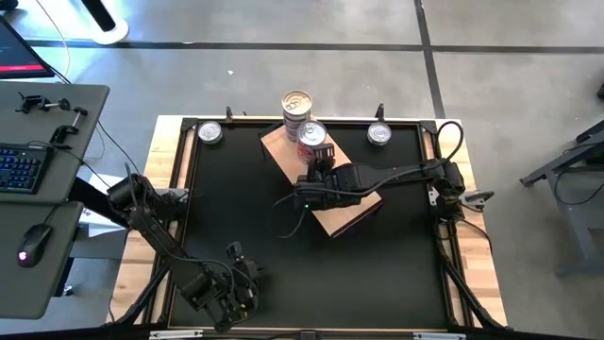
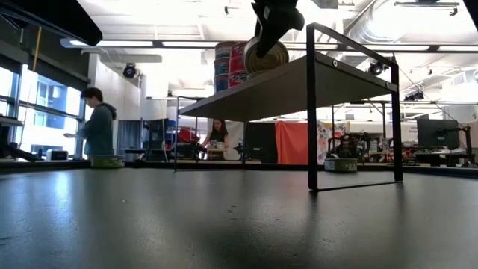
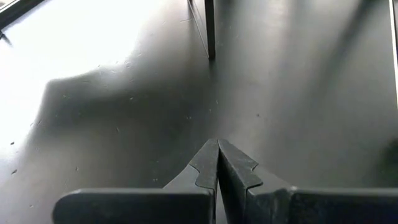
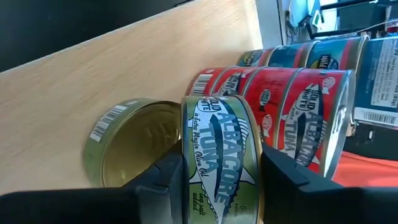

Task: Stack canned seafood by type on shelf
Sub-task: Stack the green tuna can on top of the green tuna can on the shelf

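The shelf [image 1: 351, 213], a light wooden board on black legs, stands mid-table. At its far end are stacks of canned seafood: a red-labelled stack [image 4: 280, 106] and a blue one [image 4: 314, 53]. My right gripper [image 4: 217, 186] is over the board beside the red stack, shut on a green-labelled tuna can [image 4: 217, 155]. A gold-faced can [image 4: 130, 149] lies on the board right beside the held one. My left gripper [image 3: 217, 152] hangs shut over bare table near the front left [image 1: 241, 260]. My right gripper pinches the green tuna can between its two fingers, one finger [image 4: 165, 180] outside each rim, so the label band [image 4: 217, 143] shows between them. The fingers slant down from the table's right. In the low view the can [image 2: 265, 56] looks tilted. Whether it touches the board, I cannot tell.
Two single cans sit on the black table at its far edge, one left [image 1: 209, 133] and one right [image 1: 379, 134]. The shelf's black legs [image 2: 311, 112] stand on the table. People and desks show in the room beyond.
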Controlling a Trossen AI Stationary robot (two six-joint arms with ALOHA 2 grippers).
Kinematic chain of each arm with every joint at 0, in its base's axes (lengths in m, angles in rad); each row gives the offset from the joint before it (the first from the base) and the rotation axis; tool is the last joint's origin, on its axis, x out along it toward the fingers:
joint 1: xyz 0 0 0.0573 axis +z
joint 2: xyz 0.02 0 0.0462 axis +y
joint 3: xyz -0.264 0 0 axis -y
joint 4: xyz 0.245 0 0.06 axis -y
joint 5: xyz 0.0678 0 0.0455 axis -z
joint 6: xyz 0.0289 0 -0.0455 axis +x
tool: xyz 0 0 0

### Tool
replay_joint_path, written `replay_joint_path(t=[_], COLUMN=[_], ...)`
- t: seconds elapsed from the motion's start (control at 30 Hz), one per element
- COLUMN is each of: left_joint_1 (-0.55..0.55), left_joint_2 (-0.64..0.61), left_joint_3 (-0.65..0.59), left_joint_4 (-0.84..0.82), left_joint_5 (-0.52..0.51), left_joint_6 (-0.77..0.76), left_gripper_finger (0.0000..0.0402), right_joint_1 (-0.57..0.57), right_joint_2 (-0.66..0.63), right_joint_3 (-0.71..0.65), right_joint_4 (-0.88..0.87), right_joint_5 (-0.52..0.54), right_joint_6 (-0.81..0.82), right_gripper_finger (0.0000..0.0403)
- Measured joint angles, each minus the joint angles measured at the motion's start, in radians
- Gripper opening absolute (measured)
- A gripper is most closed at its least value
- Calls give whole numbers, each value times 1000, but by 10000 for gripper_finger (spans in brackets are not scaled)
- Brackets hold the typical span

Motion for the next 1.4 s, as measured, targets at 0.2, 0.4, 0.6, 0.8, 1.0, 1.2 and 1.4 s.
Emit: replay_joint_path(t=[0.2,0.4,0.6,0.8,1.0,1.2,1.4], left_joint_1=[0,0,0,0,0,0,0], left_joint_2=[0,0,0,0,0,0,0], left_joint_3=[0,0,0,0,0,0,0], left_joint_4=[0,0,0,0,0,0,0], left_joint_5=[1,3,2,3,2,2,2], left_joint_6=[0,0,0,0,0,0,0], left_gripper_finger=[0,0,0,0,0,0,0], right_joint_1=[1,1,1,0,0,0,0], right_joint_2=[0,0,0,0,0,0,0], right_joint_3=[0,0,0,0,0,0,0], right_joint_4=[-2,-7,-75,-80,-78,-63,-64], right_joint_5=[14,18,23,23,23,23,-6], right_joint_6=[12,5,13,63,79,75,72], right_gripper_finger=[127,127,127,127,129,184,247])
